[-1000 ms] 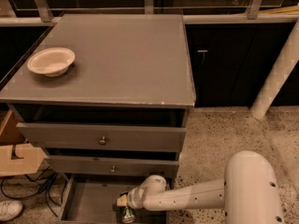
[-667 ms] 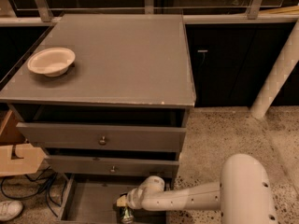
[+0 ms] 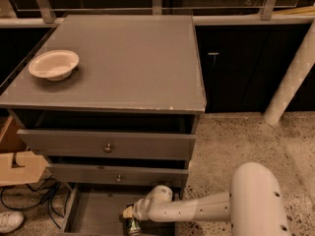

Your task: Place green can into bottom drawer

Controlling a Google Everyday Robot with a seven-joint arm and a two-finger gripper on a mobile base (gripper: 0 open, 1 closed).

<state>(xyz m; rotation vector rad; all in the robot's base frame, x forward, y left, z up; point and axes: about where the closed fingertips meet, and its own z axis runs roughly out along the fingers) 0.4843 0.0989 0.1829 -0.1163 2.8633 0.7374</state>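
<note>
While the green can (image 3: 132, 225) was upright low inside the open bottom drawer (image 3: 96, 213), toward its right side, the gripper (image 3: 130, 217) had its fingers clamped on the can's top, and a cream bowl (image 3: 53, 64) sat on the tabletop (image 3: 133, 63).

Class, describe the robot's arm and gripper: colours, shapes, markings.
The arm is smooth, off-white and tubular, with a large rounded joint and a smaller rounded wrist; no cables show, but there are small dark dots. The gripper, over the bottom drawer, looks pale yellowish.
</note>
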